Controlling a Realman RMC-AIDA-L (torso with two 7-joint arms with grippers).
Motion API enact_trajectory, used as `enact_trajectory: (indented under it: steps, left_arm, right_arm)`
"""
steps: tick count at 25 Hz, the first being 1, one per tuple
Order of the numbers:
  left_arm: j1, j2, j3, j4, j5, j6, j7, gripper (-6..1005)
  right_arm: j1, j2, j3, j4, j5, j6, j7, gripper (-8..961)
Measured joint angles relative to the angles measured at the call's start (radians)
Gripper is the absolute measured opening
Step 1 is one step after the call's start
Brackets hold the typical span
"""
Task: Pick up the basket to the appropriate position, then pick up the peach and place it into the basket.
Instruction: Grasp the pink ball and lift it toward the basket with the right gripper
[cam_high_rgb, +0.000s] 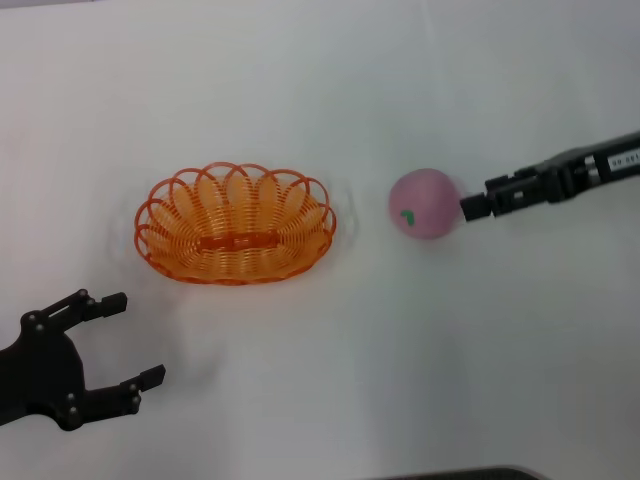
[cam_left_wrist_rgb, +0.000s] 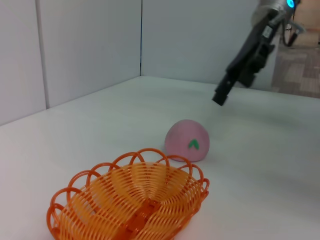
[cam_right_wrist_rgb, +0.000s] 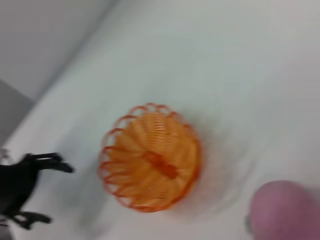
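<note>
Presently the peach rests on the worktop beside the empty basket, the right gripper poised just at it, jaws open, left gripper idle with jaws apart; the pick step appears underway, requiring descent and closure.

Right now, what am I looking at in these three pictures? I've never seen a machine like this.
It is a two-armed robot working over a white table. One picture looks down from its head; the other two come from cameras on its wrists. On the table stand an orange wire basket, with nothing in it, and a pink peach to its right. The left gripper, a black claw with its fingers spread open, waits near the basket and holds nothing. The right gripper reaches toward the peach; the left wrist picture shows it raised above the table, not gripping the fruit.
</note>
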Motion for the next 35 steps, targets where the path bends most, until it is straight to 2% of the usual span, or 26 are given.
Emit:
enact_trajectory:
  steps: [4, 9, 13, 22, 35]
  left_arm:
    - [0.0, 0.0, -0.002, 0.0, 0.0, 0.0, 0.0, 908]
    - [0.0, 0.002, -0.005, 0.0, 0.001, -0.001, 0.0, 908]
    - [0.001, 0.002, -0.007, 0.0, 0.001, -0.004, 0.0, 908]
    - [0.002, 0.002, -0.016, -0.001, 0.001, -0.001, -0.005, 908]
    - [0.007, 0.002, -0.018, -0.002, 0.002, 0.0, -0.006, 908]
  right_arm:
    - [0.051, 0.007, -0.037, -0.061, -0.089, 0.03, 0.08, 924]
    - [0.092, 0.026, -0.132, -0.115, -0.181, 0.086, 0.131, 924]
    - [0.105, 0.032, -0.204, -0.128, -0.184, 0.115, 0.126, 924]
    - [0.138, 0.047, -0.29, -0.129, -0.203, 0.145, 0.123, 924]
    - [0.16, 0.059, -0.362, -0.104, -0.209, 0.244, 0.136, 937]
